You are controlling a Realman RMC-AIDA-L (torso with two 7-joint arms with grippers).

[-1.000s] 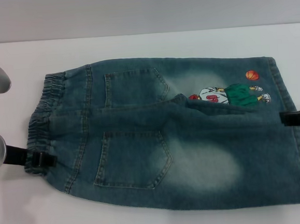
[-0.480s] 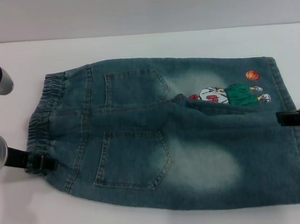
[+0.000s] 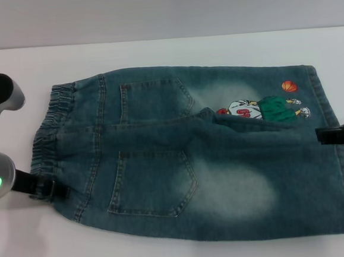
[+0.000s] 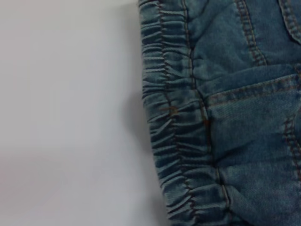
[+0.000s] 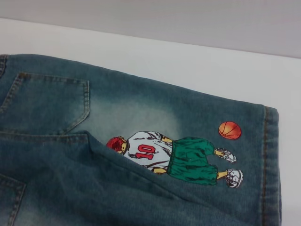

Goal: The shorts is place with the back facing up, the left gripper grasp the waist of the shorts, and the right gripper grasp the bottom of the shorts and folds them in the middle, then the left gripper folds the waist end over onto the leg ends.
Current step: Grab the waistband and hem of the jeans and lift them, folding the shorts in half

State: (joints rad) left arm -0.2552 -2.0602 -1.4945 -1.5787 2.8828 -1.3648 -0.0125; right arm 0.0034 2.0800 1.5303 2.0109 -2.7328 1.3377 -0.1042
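Shorts (image 3: 204, 156) lie flat on white table (image 3: 154, 52), back up. Left gripper (image 3: 42, 187) at waist (image 3: 50, 135) edge, right gripper (image 3: 333, 135) at hem, holding nothing; can't tell if left holds anything, or if either is open.

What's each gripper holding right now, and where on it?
The right one holds nothing; for the left it cannot be told. The left gripper sits at the waist of the shorts, the right gripper at the leg ends; no grip shows.

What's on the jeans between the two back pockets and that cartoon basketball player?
In the head view, only pale, faded denim lies between the pockets and the cartoon print on the shorts; a fold crease runs there.
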